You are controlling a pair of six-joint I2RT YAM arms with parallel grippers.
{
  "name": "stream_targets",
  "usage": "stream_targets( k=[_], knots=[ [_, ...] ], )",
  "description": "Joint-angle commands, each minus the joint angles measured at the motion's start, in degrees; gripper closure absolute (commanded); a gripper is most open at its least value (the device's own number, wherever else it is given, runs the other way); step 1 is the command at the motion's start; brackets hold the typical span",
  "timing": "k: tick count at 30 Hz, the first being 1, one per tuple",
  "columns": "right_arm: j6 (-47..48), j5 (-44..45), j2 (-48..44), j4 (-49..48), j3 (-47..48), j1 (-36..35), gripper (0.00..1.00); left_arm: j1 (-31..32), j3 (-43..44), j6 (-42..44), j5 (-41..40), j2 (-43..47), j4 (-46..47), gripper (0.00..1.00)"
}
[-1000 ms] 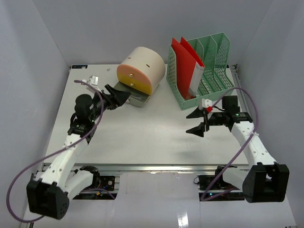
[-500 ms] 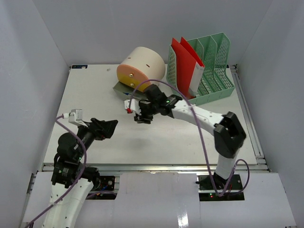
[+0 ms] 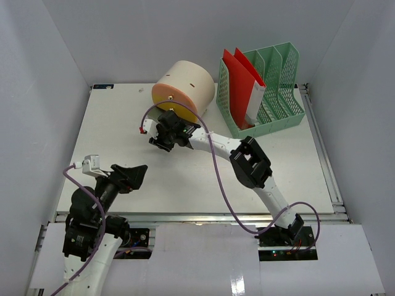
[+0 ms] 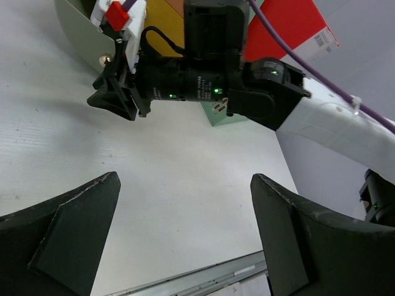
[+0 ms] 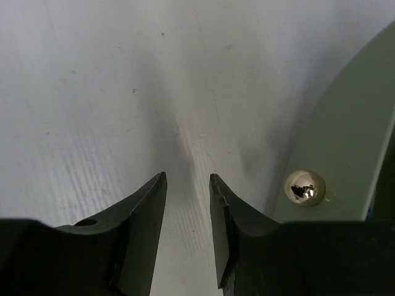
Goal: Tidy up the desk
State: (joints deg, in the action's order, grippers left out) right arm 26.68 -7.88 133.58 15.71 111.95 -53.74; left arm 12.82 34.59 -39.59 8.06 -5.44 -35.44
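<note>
The white desk (image 3: 185,179) fills the top view. My left gripper (image 3: 137,174) hovers over its front left, jaws wide open and empty, as the left wrist view (image 4: 185,179) shows. My right arm stretches across to the back middle. My right gripper (image 3: 153,137) sits low over the desk, next to the grey-green base (image 5: 345,123) of a beige drum with an orange face (image 3: 182,89). Its jaws (image 5: 188,176) stand a narrow gap apart with nothing between them. A shiny metal stud (image 5: 307,187) on the base lies just right of them. The right gripper (image 4: 114,102) also shows in the left wrist view.
A green file rack (image 3: 278,80) stands at the back right and holds red folders (image 3: 241,77) and a white booklet (image 3: 254,102). Grey walls close in the left, back and right. The aluminium rail (image 3: 197,217) runs along the front edge.
My right arm swung from the right side across to the drum's base and its jaws narrowed. My left arm drew back from the drum to the front left.
</note>
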Motion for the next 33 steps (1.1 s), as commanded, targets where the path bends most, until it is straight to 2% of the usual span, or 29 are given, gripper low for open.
stream_targets(
  k=[1,4,8,12,15,18,23,26,28,29,33],
  knots=[
    [-3.76,10.51,3.99,-5.82,4.96,0.09,0.6,-0.34,1.73,-1.46,-0.35,0.85,-2.16,0.02],
    [-3.49,17.26,5.69,-7.85,5.47,1.1,0.59,-0.34,2.05,-1.22,-0.24,0.86,-2.5,0.02],
    [-1.72,25.09,5.11,-13.44,3.47,2.99,0.5,-0.34,2.13,-1.23,-0.26,0.97,-2.79,0.02],
    [0.26,25.94,4.19,-14.75,2.46,4.31,0.38,-0.34,1.7,-1.75,-0.23,0.87,-2.59,0.02],
    [0.84,25.51,3.5,-14.85,2.01,4.9,0.33,-0.34,1.54,-2.26,-0.06,0.69,-2.17,0.02],
    [1.09,25.2,3.09,-15.09,1.27,5.3,0.29,-0.34,1.45,-2.42,0.02,0.78,-2.09,0.02],
    [0.63,24.49,1.46,-15.01,-1.12,5.8,0.28,-0.34,1.25,-2.78,0.22,0.78,-2.09,0.02],
    [0.62,17.74,-2.82,-14.58,-5.11,5.93,0.26,-0.34,0.95,-2.87,0.7,0.54,-1.78,0.02],
    [1.52,2.18,-6.97,-8.52,-7.78,5.83,0.1,-0.34,0.63,-2.5,2.07,0.22,-0.98,0.02],
    [2.68,-4.14,-10.27,-6.81,-10.17,5.77,0.1,-0.34,0.18,-2.24,2.52,-0.16,-0.21,0.02],
    [4.01,-14.34,-25.17,-3.52,-23.74,6.15,0.1,-0.34,-1.54,-0.93,7.36,-3.06,3.78,0.02]
  ],
)
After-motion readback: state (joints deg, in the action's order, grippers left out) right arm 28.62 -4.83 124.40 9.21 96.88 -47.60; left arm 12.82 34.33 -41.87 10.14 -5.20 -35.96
